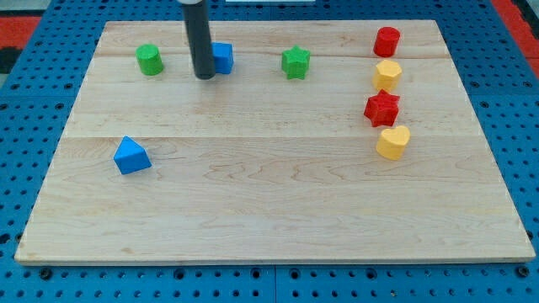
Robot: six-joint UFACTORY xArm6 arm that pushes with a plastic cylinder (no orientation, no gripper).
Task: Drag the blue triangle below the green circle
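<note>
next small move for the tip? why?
Probably pull my tip away from the blue cube toward the view's bottom-left, coming in at the blue triangle. My tip sits right against the cube's left side, far from the triangle. The triangle already lies lower than the green circle, slightly left, so only a small nudge seems needed.

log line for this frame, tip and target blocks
my tip: beside blue cube, view's top | blue triangle: untouched, lower left | green circle: top left, above triangle
</note>
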